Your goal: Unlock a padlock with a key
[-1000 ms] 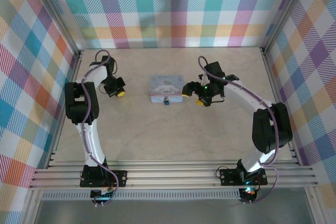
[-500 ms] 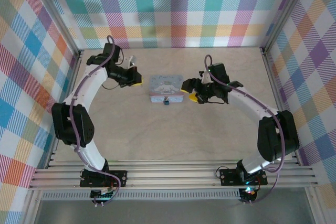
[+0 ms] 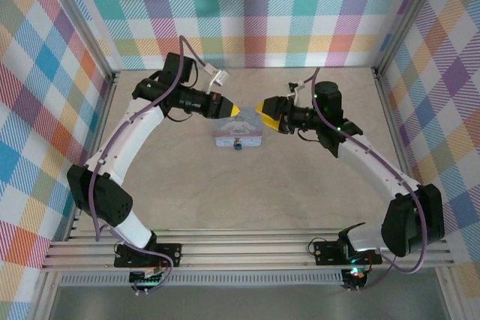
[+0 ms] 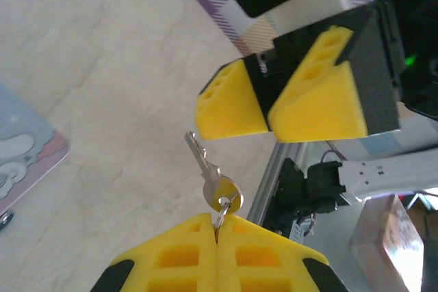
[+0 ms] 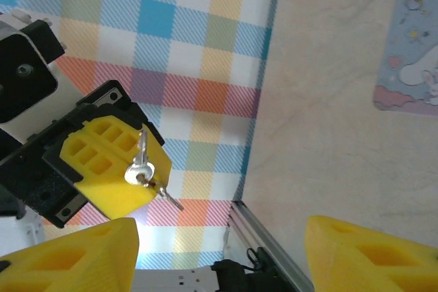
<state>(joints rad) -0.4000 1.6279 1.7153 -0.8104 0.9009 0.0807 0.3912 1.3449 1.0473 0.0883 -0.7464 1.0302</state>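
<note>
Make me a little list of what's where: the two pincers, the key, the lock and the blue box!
left pincer: shut, pinching the ring of the key
right pincer: open, facing the key, holding nothing
key: silver, sticking out toward the right pincer, not touching it
tin: pale blue with a cartoon print, flat on the table
padlock: tiny, at the tin's near edge, no pincer on it
</note>
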